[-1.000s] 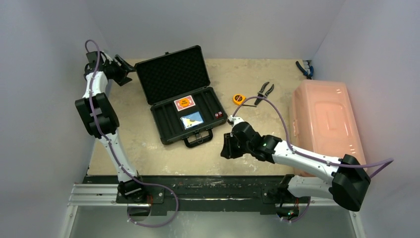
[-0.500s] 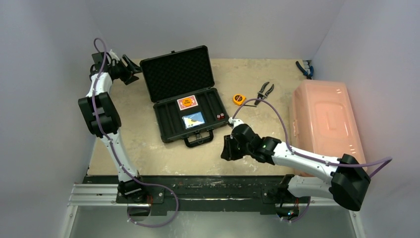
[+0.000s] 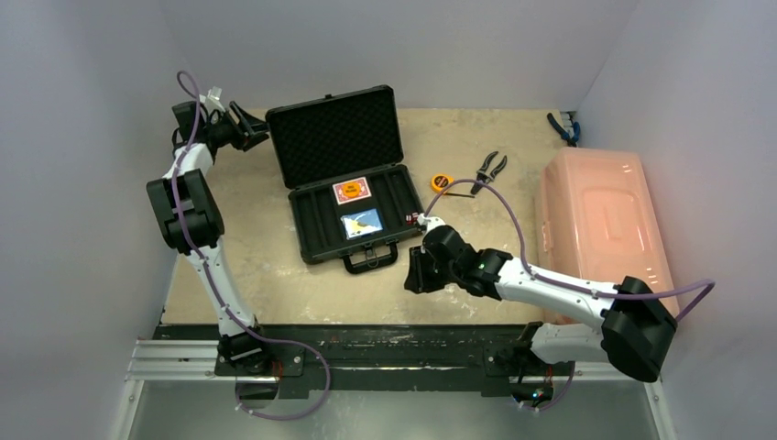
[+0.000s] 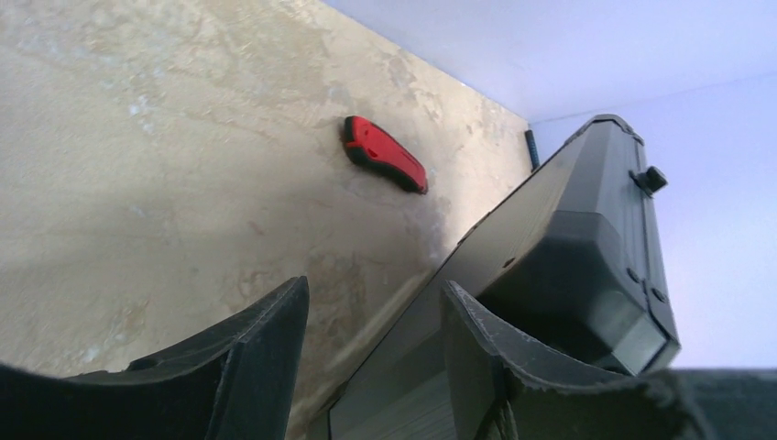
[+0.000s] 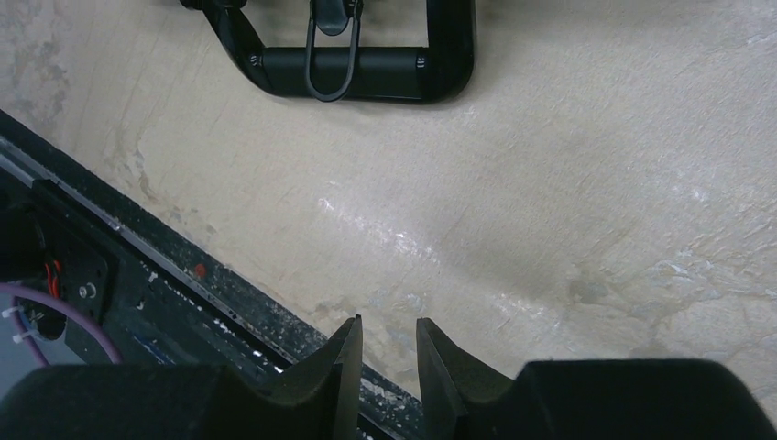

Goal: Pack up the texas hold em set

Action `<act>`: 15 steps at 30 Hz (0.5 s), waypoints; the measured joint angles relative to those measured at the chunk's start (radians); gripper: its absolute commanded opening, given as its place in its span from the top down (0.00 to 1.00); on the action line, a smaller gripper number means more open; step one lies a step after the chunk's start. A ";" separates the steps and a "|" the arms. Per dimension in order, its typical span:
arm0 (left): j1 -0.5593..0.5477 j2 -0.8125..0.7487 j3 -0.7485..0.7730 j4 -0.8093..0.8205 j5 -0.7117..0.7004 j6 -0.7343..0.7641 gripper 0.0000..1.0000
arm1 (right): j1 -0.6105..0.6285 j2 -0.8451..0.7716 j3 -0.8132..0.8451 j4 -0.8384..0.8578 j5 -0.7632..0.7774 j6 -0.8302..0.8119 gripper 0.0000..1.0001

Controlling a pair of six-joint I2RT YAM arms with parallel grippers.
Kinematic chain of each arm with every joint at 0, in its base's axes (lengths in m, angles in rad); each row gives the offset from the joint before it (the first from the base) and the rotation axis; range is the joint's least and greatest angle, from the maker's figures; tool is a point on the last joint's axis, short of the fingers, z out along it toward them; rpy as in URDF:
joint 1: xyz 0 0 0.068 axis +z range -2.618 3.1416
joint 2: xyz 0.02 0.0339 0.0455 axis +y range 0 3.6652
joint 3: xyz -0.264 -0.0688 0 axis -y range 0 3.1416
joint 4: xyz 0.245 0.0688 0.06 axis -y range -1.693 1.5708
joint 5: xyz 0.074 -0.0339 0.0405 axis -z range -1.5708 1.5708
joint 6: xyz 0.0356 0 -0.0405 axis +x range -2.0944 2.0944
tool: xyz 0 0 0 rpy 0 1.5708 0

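- Bench [image 3: 275, 266], pale and mottled, grey walls on three sides; pink bin [image 3: 600, 220] far right.
- Case [image 3: 311, 227]: mid-bench, open, lid [image 3: 334, 137] tilted back, handle [image 5: 366, 64] toward the arms.
- Contents: red deck [image 3: 351, 190] and blue deck [image 3: 360, 223] lie flat in the base. Dice [image 3: 412, 218] sit at the base's right edge; in or on the rim cannot be told.
- Left end effector [image 4: 374, 293]: fingers apart, straddling the lid's left edge, bare bench visible beside one finger, so likely not yet clamped.
- Right end effector [image 5: 387, 325]: fingers nearly together, a narrow slit between, nothing held, low over the bench just right of the handle.
- Step judged: pushing the open case to the right.
- Handling note: seat the dice first; grip the lid edge squarely, follow the hinge's arc, and steady the base with the right arm so the case does not slide.
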 measured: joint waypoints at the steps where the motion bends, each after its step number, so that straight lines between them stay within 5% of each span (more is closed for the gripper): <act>1: 0.000 0.000 -0.005 0.024 0.016 -0.011 0.48 | 0.000 0.000 0.000 0.003 0.000 0.000 0.69; 15: -0.040 -0.010 -0.114 0.520 0.241 -0.299 0.49 | 0.000 0.138 0.035 0.040 0.038 -0.008 0.70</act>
